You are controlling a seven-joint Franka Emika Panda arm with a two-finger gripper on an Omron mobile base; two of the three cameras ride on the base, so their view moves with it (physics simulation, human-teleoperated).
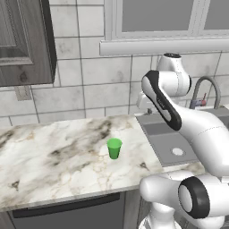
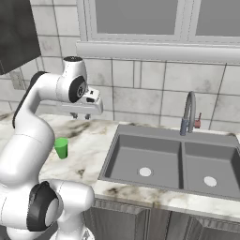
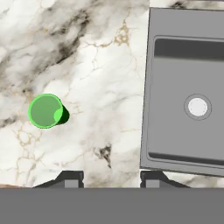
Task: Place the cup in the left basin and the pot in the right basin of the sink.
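Standing left of the pincer (image 3: pixel 111 179): cup (image 3: pixel 45 111).

The arm is raised and bent, its gripper (image 2: pixel 80 115) pointing down, jaws parted and empty.

cup (image 1: pixel 114 148) on counter (image 1: pixel 53 156), left of sink (image 2: pixel 171 161)

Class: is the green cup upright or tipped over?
Upright: the cup stands on the counter, round mouth facing up in the hand view.
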